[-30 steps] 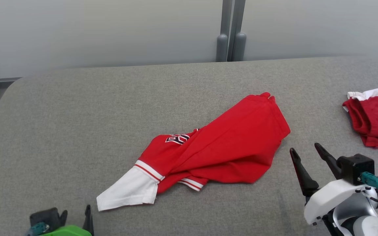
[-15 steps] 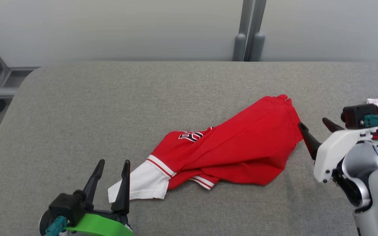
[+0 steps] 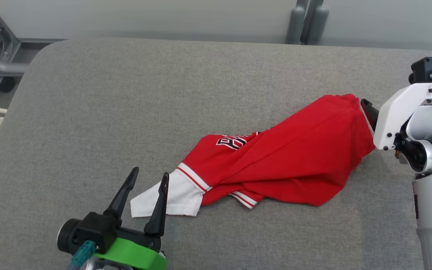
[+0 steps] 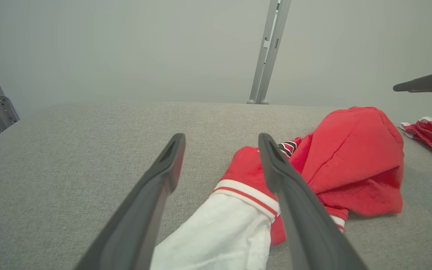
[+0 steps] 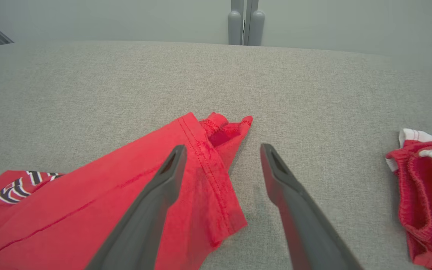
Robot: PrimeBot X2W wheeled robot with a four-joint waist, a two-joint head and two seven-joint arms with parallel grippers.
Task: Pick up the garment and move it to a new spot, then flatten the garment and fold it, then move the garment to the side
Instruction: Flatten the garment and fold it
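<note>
Crumpled red jersey with a white sleeve (image 3: 294, 157) lying mid-bench on the grey fabric-covered bench (image 3: 126, 93), left hand (image 3: 150, 172) spread at its sleeve end and right hand (image 5: 223, 148) spread astride its hem; pinching bunched layers unevenly would probably lift it twisted.

The head camera is looking forward and down from high up, taking in most of the grey table (image 3: 107, 93). The left wrist camera is sitting low and close over the white sleeve end of the red garment (image 4: 351, 161), facing the back wall. The right wrist camera is looking down over its hem end. All three are sharing the garment and the grey post (image 5: 244, 22).
</note>
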